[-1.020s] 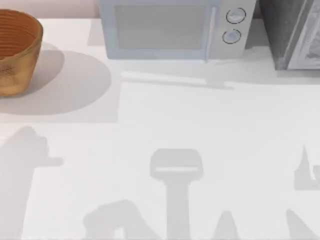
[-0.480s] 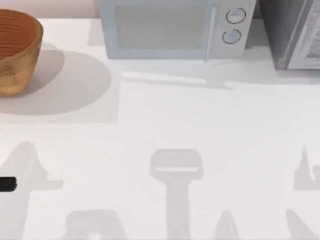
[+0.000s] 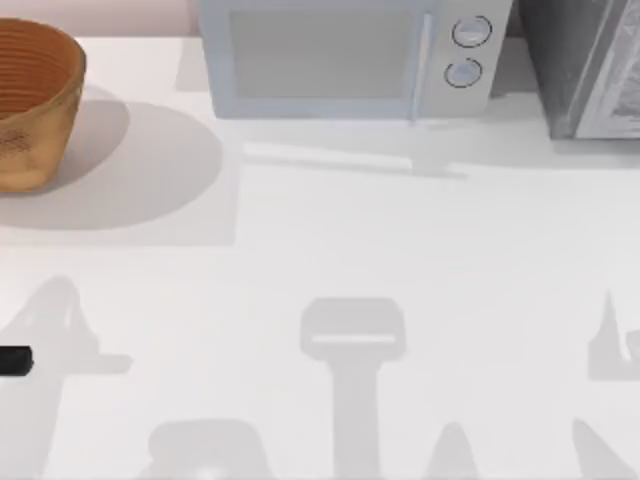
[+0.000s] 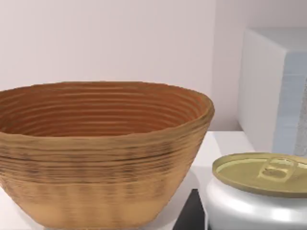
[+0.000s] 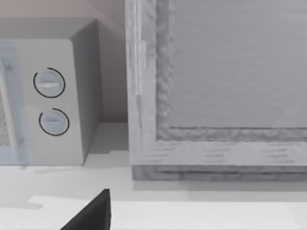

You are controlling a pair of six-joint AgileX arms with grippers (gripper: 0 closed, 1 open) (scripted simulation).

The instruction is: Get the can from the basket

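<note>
Left wrist view records the small pale-sided can with dull yellow-gold pull-tab lid (image 4: 261, 191) outside and just beside the round orange-brown woven wicker basket (image 4: 103, 158), close against my left gripper's dark finger (image 4: 189, 215); whether it is clamped I cannot tell. Top view places the basket (image 3: 30, 105) at the table's far left, the white microwave (image 3: 345, 55) beyond. My right arm is parked facing the grey framed cabinet.

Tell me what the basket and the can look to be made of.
The basket looks like woven wicker, matte orange-brown, with ribbed coils running round its wall. The can looks like metal: a dull gold lid with a pull tab and smooth, glossy pale sides, though the render leaves that open.
</note>
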